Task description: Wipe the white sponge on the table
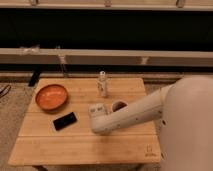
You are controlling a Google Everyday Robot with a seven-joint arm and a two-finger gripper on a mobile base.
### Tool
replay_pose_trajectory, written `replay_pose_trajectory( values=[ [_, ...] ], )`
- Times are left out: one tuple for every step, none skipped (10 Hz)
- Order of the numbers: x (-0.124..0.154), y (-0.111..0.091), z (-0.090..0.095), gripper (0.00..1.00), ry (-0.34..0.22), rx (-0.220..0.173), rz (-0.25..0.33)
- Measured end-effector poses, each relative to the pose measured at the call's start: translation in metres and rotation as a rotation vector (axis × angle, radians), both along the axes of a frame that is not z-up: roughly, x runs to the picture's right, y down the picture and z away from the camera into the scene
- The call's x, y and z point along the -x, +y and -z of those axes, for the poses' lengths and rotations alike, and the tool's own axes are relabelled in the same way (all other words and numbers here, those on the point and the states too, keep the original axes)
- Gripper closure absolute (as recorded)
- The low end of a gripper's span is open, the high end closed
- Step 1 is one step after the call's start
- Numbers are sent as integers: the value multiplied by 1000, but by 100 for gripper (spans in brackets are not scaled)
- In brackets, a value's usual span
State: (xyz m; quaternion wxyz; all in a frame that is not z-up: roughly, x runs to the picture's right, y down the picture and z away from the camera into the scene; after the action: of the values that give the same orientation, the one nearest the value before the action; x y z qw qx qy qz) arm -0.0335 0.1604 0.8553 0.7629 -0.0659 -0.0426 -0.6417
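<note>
Leaning in from the right, the arm is holding its claw [98,112] low at mid-surface [60,142], just beside the cup [118,105]. Whether it is gripping, I cannot tell. The white sponge [97,106] is apparently the pale block there, looking soft and light, best pinched across its narrow sides.

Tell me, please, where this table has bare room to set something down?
The front strip of the table, from below the black phone to the logo corner, is bare; so is the back between the orange bowl and the bottle. Crowded: the middle, where the hand sits at the white sponge beside the cup.
</note>
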Motion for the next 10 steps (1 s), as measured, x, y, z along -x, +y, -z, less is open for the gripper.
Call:
replay_pose_trajectory(
  values=[
    [10,-4,-2,100,-10,-6,8],
    [28,-8,-3,100,-31,-14,25],
    [45,-8,1,100,-58,-21,47],
    [57,-5,7,100,-82,-25,62],
    [69,-2,14,100,-106,-31,79],
    [87,0,22,100,-148,-38,102],
    [91,0,25,100,-164,-38,116],
    [93,4,28,100,-177,-34,134],
    [97,11,32,100,-192,-29,152],
    [107,26,43,100,-218,-18,181]
  ],
)
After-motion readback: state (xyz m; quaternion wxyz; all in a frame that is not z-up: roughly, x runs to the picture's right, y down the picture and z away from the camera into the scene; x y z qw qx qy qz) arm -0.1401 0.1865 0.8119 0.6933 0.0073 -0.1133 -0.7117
